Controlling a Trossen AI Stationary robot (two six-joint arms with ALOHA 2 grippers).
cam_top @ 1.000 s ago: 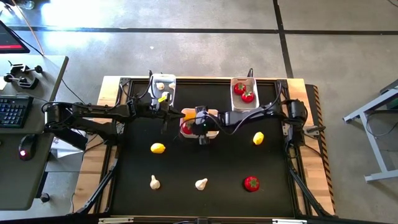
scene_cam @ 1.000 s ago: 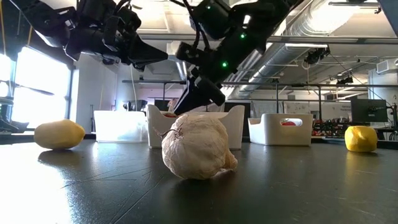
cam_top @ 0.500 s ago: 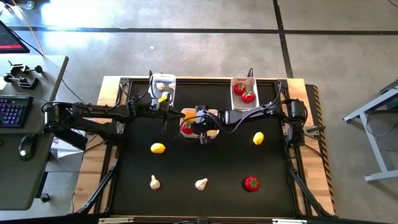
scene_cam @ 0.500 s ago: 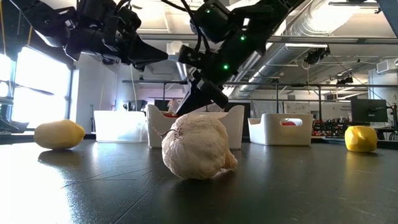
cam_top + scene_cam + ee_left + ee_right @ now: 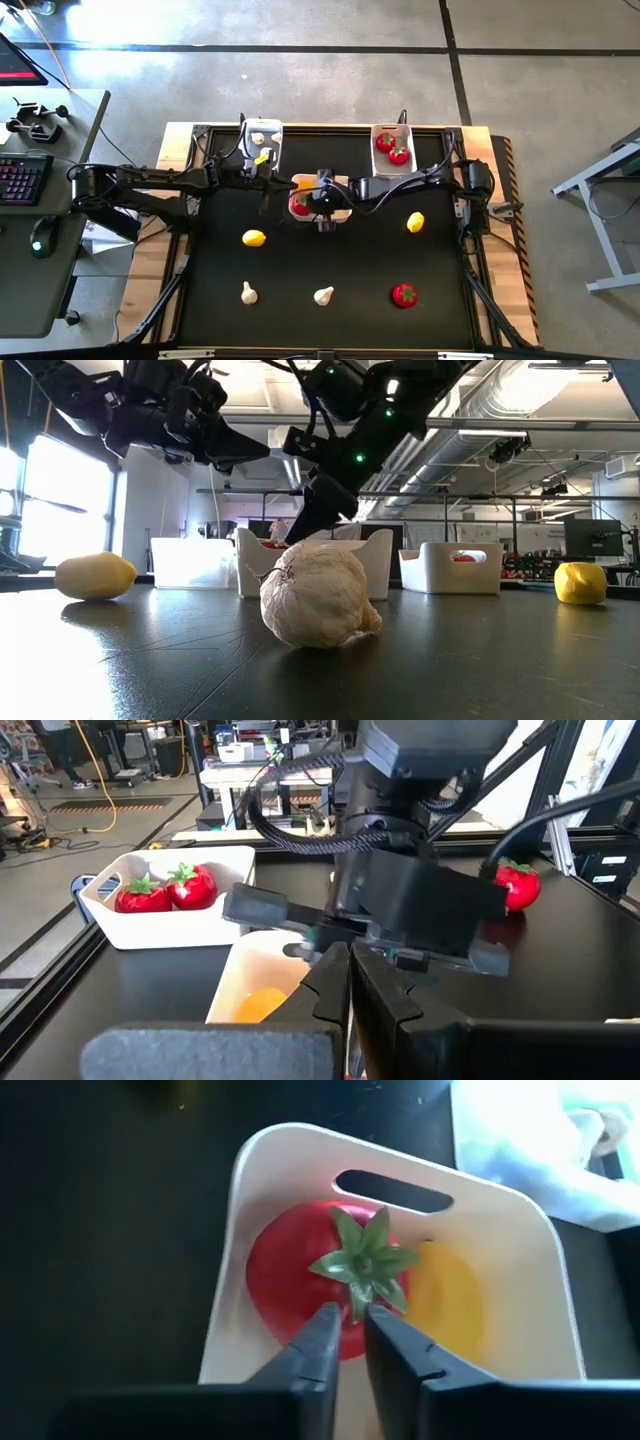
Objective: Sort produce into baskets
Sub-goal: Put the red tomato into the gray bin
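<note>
The middle white basket holds a red fruit with a green top and a yellow piece. My right gripper hangs over it, slanting down, its fingers a narrow gap apart at the fruit's green top. My left gripper hovers shut and empty just left of that basket, above the table. The far left basket holds garlic and a yellow piece. Two red fruits lie in the far right basket. My right gripper comes slanting down from the table's right side. Its fingertips stand on either side of a leaf of the green top. I cannot tell whether they touch it. The fruit rests in the basket.
Loose on the black mat lie a yellow piece, another yellow piece, two garlic bulbs and a red fruit. A desk with a keyboard stands left of the table.
My right gripper has stayed over the middle basket and has rolled a little about its own pointing line. The produce and baskets have kept their places.
</note>
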